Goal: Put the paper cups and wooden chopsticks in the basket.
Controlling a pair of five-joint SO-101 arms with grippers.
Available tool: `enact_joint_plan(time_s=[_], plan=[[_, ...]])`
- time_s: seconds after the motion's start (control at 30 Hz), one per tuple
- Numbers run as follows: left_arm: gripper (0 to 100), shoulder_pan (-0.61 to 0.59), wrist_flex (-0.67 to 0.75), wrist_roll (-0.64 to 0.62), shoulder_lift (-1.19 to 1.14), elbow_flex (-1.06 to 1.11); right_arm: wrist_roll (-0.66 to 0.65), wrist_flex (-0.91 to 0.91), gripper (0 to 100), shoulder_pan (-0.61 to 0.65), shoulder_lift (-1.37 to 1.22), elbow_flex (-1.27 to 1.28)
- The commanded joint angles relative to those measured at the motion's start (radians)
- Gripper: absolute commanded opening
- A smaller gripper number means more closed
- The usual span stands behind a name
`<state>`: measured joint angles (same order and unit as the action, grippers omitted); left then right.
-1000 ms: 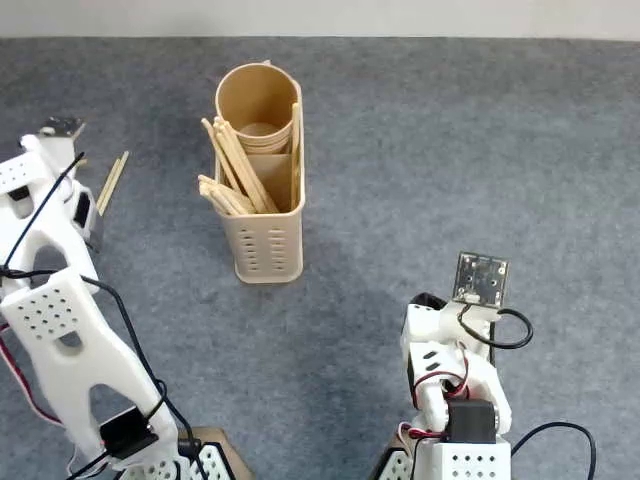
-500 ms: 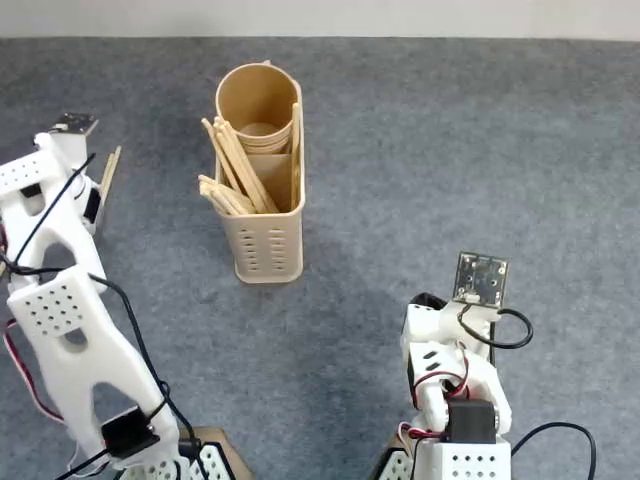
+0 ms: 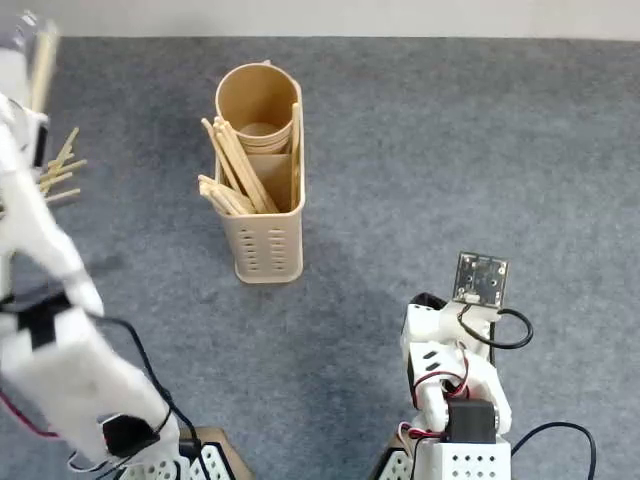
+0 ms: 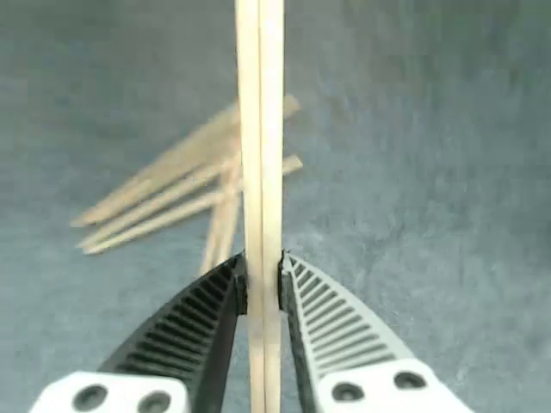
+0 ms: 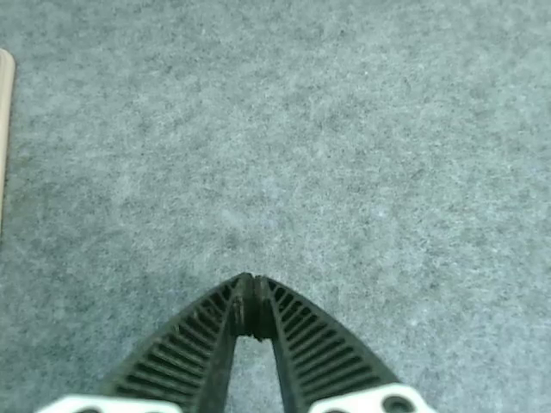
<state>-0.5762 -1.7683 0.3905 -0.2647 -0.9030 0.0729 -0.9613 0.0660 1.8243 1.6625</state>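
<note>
Grips a pair (image 4: 261, 155) of chopsticks in the left claw (image 4: 262, 268), ribbed jaws pressed flat against them from both sides, the two lying side by side and running straight out past the tips. Holds them clear of the grey table (image 3: 450, 150), above loose sticks (image 4: 164, 202) scattered there in a rough fan (four or five, hard to count). From the high view, at the far left corner: the pair (image 3: 42, 58) raised and tilted by the far edge, the loose sticks (image 3: 58, 172) lying against the left edge, a little nearer than the claw and well apart from the basket (image 3: 265, 245).

Closed on nothing at the right claw (image 5: 252, 311), jaws meeting at the tips, over bare table. Folded back at the right arm (image 3: 455, 385), by the near edge and right of the middle, apart from the basket.

Stands upright left of the table's middle, toward the far edge: the basket, pale, perforated on its near wall, split by a divider into two compartments. Holds stacked cups (image 3: 258, 100) in the far compartment. Holds a sheaf (image 3: 235, 185) of chopsticks in the near one, leaning, ends poking above the rim toward the left edge.
</note>
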Motion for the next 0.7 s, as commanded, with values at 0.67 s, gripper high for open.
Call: enact_joint_plan(time_s=[0.67], plan=[[0,0.73,0.69,-0.477,1.052,0.909,-0.009,0.002,0.5,-0.01,0.001,0.16]])
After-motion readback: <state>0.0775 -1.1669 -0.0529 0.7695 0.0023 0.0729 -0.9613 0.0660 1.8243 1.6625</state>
